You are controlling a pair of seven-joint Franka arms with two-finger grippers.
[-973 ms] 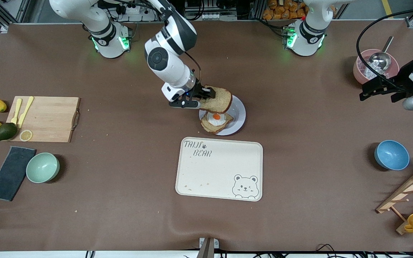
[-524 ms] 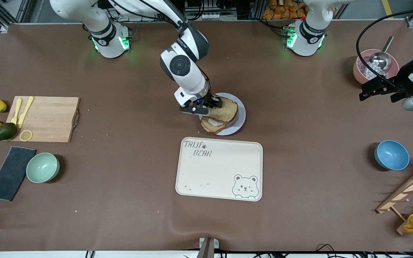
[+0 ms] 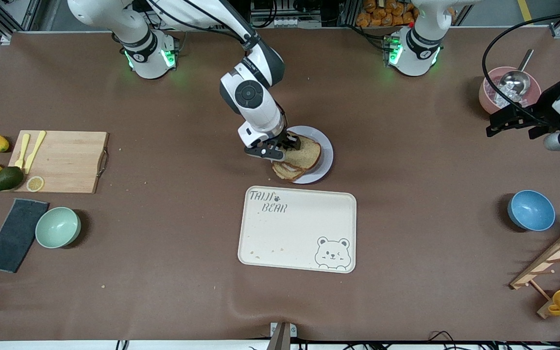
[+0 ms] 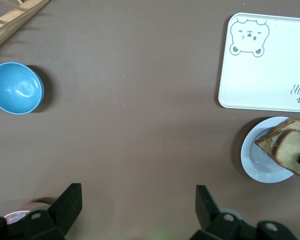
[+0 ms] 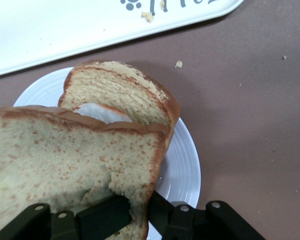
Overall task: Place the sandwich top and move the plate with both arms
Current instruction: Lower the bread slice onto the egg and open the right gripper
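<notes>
The pale plate (image 3: 322, 156) sits mid-table, just farther from the front camera than the bear-print tray. On it lies the bread slice with the egg (image 3: 285, 171), now mostly covered. My right gripper (image 3: 288, 145) is shut on the sandwich top (image 3: 305, 152), a plain brown slice, and holds it low over the egg slice. In the right wrist view the fingers pinch the top slice (image 5: 70, 165) at its edge, above the lower slice (image 5: 120, 92) and plate (image 5: 182, 165). My left gripper (image 4: 135, 200) is open and empty, up in the air beside the pink bowl; the arm waits.
The cream bear-print tray (image 3: 297, 229) lies nearer the front camera than the plate. A pink bowl with a ladle (image 3: 508, 90), a blue bowl (image 3: 531, 210) and a wooden rack (image 3: 556, 262) stand at the left arm's end. A cutting board (image 3: 61, 160) and green bowl (image 3: 58, 227) stand at the right arm's end.
My right gripper has lowered the sandwich top onto the egg slice, so the egg is now covered. The left arm has not moved.
</notes>
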